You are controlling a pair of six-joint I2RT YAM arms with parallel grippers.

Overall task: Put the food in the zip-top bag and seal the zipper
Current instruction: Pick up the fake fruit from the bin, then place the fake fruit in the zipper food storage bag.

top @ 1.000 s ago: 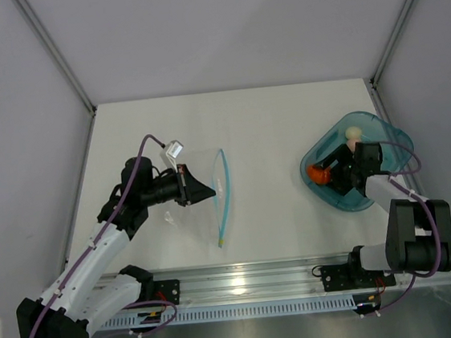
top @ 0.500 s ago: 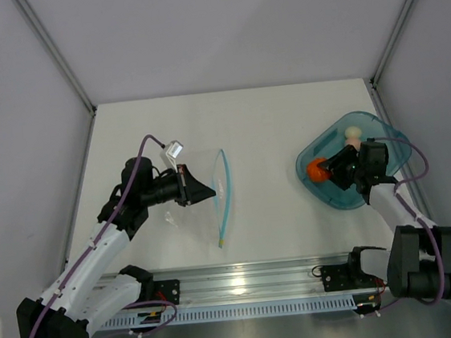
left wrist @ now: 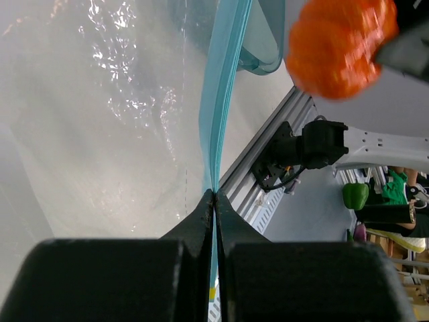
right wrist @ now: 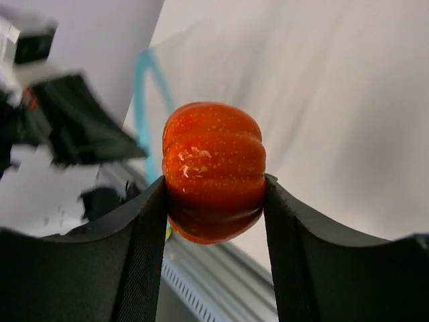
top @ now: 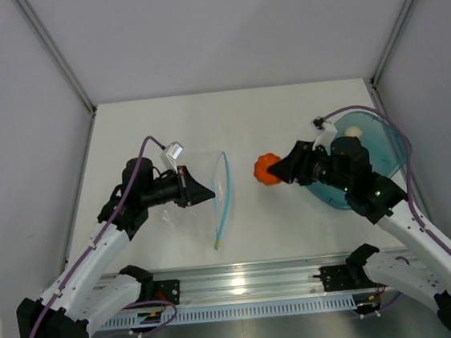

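Note:
My right gripper [top: 277,172] is shut on the orange-red food lump [top: 267,169], held above the table between the plate and the bag; the right wrist view shows it squeezed between both fingers [right wrist: 213,180]. The pale cream ball [top: 353,133] lies on the teal plate [top: 388,140]. The clear zip-top bag [top: 203,189] lies left of centre, its teal zipper [top: 222,193] curving open toward the right. My left gripper [top: 209,192] is shut on the bag's edge; the left wrist view shows the teal strip [left wrist: 221,100] running out from between the closed fingers [left wrist: 181,235].
The aluminium rail [top: 246,284] with both arm bases runs along the near edge. Grey walls enclose the white table on three sides.
My right gripper has lifted the orange-red lump off the teal plate and carried it left toward the bag. The left arm and bag have stayed almost still.

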